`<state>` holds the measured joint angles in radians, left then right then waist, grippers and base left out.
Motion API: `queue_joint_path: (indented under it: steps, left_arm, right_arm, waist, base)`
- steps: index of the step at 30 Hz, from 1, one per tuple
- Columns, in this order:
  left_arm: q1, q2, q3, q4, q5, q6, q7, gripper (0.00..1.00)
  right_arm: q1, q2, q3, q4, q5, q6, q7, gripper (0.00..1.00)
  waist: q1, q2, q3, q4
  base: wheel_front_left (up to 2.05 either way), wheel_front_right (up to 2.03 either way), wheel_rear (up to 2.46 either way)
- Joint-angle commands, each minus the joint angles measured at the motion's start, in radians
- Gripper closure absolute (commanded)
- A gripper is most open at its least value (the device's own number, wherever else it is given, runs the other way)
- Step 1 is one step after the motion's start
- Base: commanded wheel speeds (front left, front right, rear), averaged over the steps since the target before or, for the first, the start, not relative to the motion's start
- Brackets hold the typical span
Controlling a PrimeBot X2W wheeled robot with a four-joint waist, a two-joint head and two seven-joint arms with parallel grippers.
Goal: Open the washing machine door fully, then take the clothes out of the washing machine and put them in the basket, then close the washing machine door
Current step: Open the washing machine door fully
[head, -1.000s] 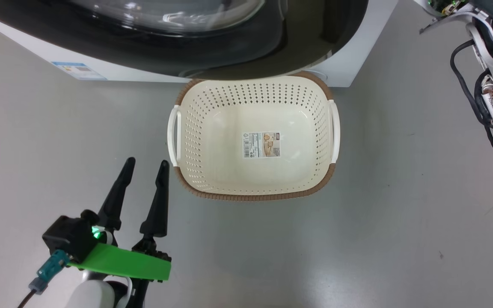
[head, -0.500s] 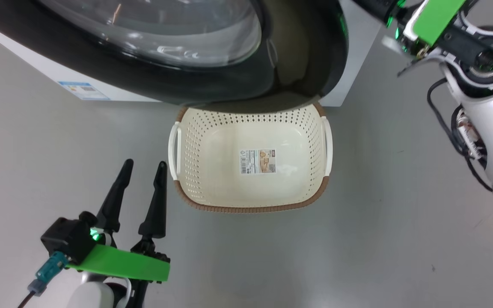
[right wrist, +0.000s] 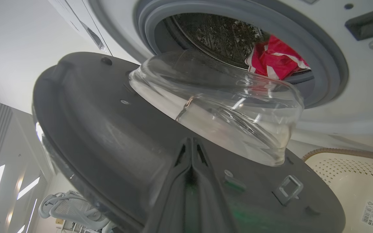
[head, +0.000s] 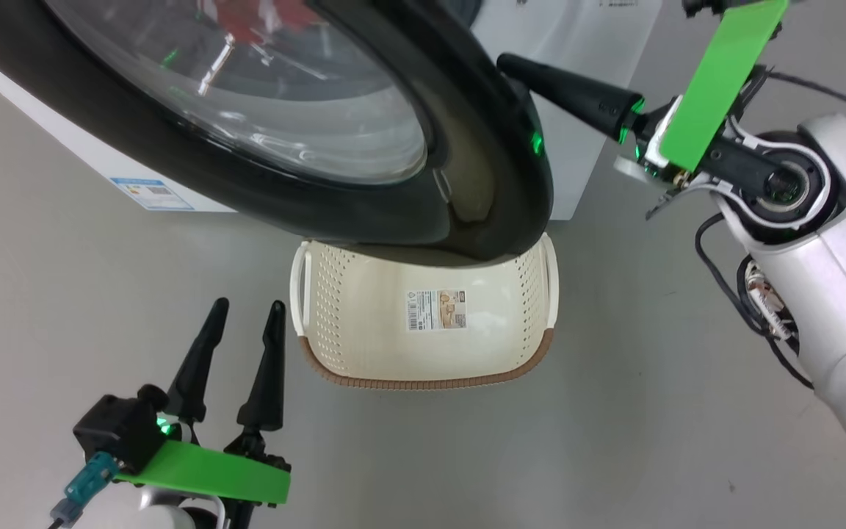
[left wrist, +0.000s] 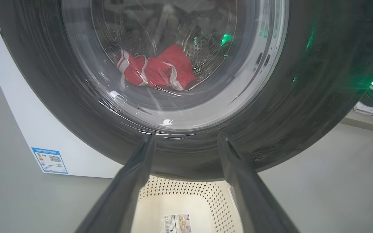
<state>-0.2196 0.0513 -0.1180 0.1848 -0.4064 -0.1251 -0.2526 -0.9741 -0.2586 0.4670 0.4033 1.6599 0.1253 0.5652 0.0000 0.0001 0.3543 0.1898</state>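
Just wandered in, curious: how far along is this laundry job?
Done: the washing machine door is unlatched and partly swung out. In hand: the shut right fingers rest against its inner side, apparently pushing it wider. Left: the red clothes lie in the drum, the basket is empty, and the door needs closing afterwards.

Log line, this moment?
door partly open; right tool shut, at door's inner side; left tool open, free; clothes in washing machine; basket empty

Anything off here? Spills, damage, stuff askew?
Nothing spilled or damaged. One oddity: the partly open washing machine door overhangs the basket, covering its far half from above, so clothes in the drum may not drop straight in until it swings wider.
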Motion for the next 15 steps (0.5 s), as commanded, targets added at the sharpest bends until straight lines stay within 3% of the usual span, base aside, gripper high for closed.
queue_joint_path:
  steps: [1,15]
  left_arm:
    - [0.019,0.016,0.036,-0.022,0.001,-0.006,-0.009,0.0]
    - [0.067,0.011,0.041,-0.021,0.018,-0.006,-0.009,0.0]
  right_arm:
    - [0.024,0.025,0.008,-0.038,-0.015,0.005,0.009,1.0]
    - [0.142,0.04,0.027,-0.114,-0.013,0.005,0.06,1.0]
  waist:
    - [0.0,-0.0001,-0.011,0.0]
    - [0.0,-0.0001,-0.08,0.0]
  base:
    - [0.0,0.0,0.0]
    - [0.0,0.0,0.0]
